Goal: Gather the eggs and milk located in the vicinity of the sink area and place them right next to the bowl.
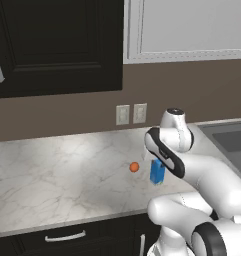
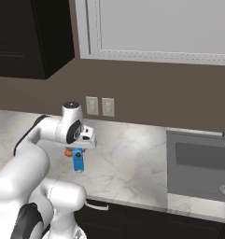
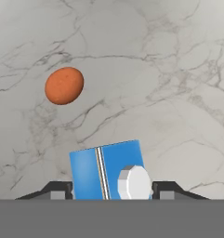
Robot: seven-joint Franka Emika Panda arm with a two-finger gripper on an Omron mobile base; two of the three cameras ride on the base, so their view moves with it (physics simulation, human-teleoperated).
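Hand view: milk (image 3: 106, 172), blue carton, upright on marble counter (image 3: 169, 93), is seen directly below gripper (image 3: 111, 190); jaws are closed against its two sides, grasp apparently made.

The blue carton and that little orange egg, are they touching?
Apart. In the hand view, bare marble counter shows plainly between the blue carton and the orange egg.
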